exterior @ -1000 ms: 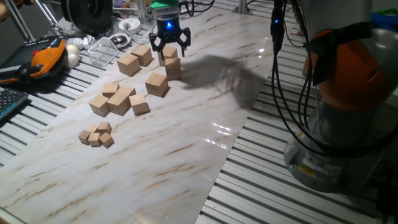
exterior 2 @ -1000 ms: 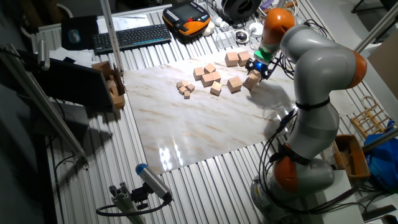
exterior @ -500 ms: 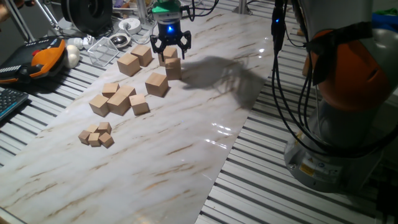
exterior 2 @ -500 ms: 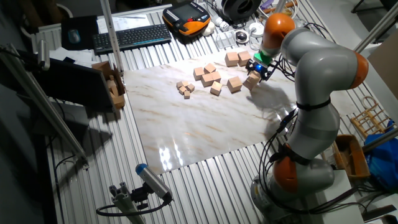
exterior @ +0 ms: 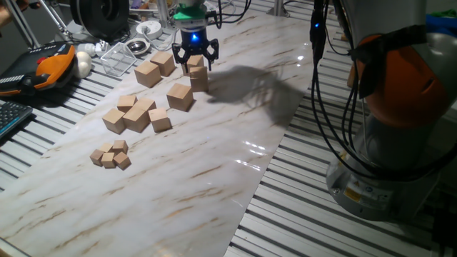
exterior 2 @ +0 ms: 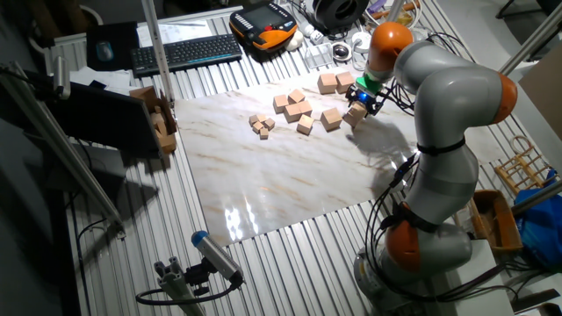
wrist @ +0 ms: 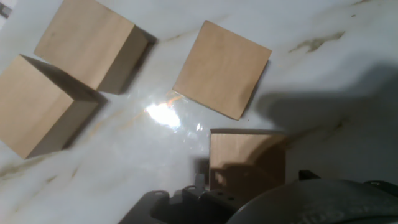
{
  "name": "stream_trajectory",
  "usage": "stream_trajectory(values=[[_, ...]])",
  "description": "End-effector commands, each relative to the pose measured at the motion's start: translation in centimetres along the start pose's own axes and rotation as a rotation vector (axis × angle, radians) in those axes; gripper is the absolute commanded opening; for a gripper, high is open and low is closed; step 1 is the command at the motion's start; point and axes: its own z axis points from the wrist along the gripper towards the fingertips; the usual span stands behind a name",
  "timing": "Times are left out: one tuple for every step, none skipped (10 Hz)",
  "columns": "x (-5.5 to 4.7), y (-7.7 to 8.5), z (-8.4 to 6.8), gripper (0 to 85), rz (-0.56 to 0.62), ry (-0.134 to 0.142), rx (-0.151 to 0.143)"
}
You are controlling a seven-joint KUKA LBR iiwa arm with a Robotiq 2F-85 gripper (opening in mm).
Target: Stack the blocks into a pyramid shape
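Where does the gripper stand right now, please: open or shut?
Open: its dark fingers splay wide above two plain tan wooden cubes, gripping nothing.

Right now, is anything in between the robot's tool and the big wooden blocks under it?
Nothing visible is. The tool hangs right over two blocks, one beside the other, with only air between.

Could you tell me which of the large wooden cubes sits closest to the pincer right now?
The large light-tan wooden cube directly beneath the pincer, at the far edge of the group; the other large cubes lie off to the side.
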Motion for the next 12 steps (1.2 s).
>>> stream_trajectory(values=[[-0.02, -0.02, 0.14, 68.0, -0.004, 0.004, -0.003], [-0.01, -0.04, 0.19, 68.0, -0.01, 0.006, 0.001], [-0.01, -0.11, 0.24, 68.0, -0.01, 0.006, 0.001], [-0.04, -0.11, 0.28, 68.0, -0.008, 0.006, 0.001], [-0.06, -0.03, 0.42, 68.0, -0.002, 0.003, -0.004], [-0.08, 0.12, 0.49, 85.0, 0.006, -0.003, -0.015], [-0.1, 0.34, 0.43, 85.0, 0.0, 0.0, -0.02], [-0.15, 0.44, 0.39, 85.0, 0.0, -0.003, -0.024], [-0.15, 0.43, 0.43, 85.0, -0.005, -0.006, -0.028], [-0.18, 0.36, 0.5, 85.0, -0.005, -0.003, -0.028], [-0.3, 0.23, 0.66, 85.0, -0.005, -0.002, -0.028], [-0.48, 0.09, 0.82, 85.0, -0.003, -0.002, -0.028]])
